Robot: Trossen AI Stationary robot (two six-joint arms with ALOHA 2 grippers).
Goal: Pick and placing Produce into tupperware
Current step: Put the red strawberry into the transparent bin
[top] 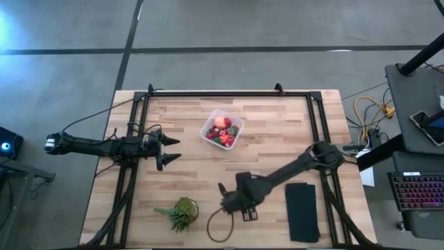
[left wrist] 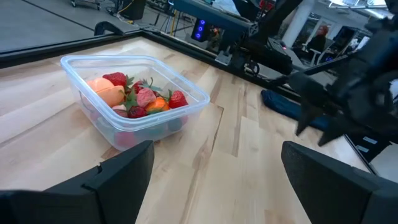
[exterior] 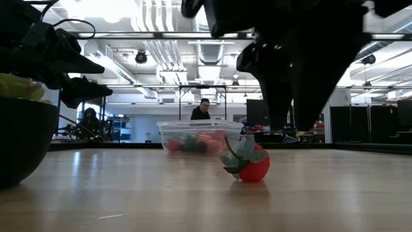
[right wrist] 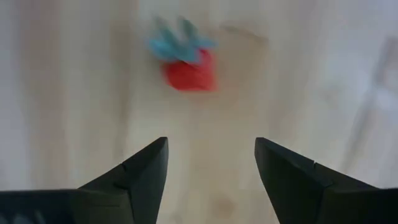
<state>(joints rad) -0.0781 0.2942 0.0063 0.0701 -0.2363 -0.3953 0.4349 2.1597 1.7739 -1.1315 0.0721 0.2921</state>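
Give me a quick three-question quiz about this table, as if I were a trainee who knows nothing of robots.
1. True or false: the tupperware already holds produce.
2. What lies on the wood in front of the right gripper: A a strawberry, B a carrot, C a lid?
3. Which gripper waits beside the tub with open fingers?

Key
1. True: red and orange pieces lie inside.
2. A: the strawberry lies loose, ahead of the open fingers.
3. The left gripper.

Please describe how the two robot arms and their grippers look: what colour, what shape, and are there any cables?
Both arms are dark, nearly black, built of slim jointed segments. The left gripper ends in two pointed, wedge-shaped fingers. The right gripper has the same tapered dark fingers. A thin dark cable runs along the left arm. No markings are legible.
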